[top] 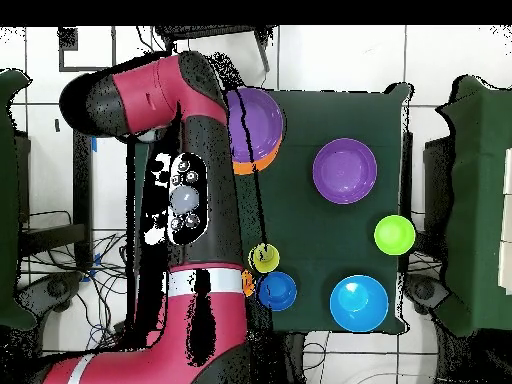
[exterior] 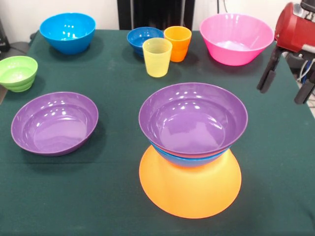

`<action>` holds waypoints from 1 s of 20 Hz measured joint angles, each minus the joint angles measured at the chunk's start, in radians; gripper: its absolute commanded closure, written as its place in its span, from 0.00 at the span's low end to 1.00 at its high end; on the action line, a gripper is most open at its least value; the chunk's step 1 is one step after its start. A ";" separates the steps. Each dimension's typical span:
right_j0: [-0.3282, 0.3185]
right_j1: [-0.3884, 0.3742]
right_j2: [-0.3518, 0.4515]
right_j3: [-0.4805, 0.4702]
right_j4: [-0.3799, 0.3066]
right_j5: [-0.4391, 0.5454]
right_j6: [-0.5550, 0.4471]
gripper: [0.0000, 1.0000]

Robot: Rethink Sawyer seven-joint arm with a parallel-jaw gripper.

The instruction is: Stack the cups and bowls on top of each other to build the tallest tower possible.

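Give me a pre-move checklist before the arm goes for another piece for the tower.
1. Tower seated square: ok. Purple bowl sits upright in a pink-red bowl in a blue bowl, on the upturned orange base.
2. Top free to take a piece: ok, the purple bowl is empty.
3. Gripper clear of the tower: ok, off at the table's edge.
4. Jaws empty: ok, open, nothing between them.
5. Loose pieces unblocked: ok for the second purple bowl, green bowl and pink bowl; yellow cup, orange cup and dark blue bowl crowd together.
6. Cups touching: cannot tell.
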 measured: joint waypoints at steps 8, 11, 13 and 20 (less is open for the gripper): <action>-0.031 -0.110 0.015 0.195 0.045 -0.195 0.000 0.00; -0.031 -0.164 0.015 0.298 0.055 -0.288 0.000 0.00; -0.030 -0.191 0.015 0.354 0.059 -0.328 0.000 0.00; -0.027 -0.249 0.015 0.490 0.060 -0.363 0.000 0.00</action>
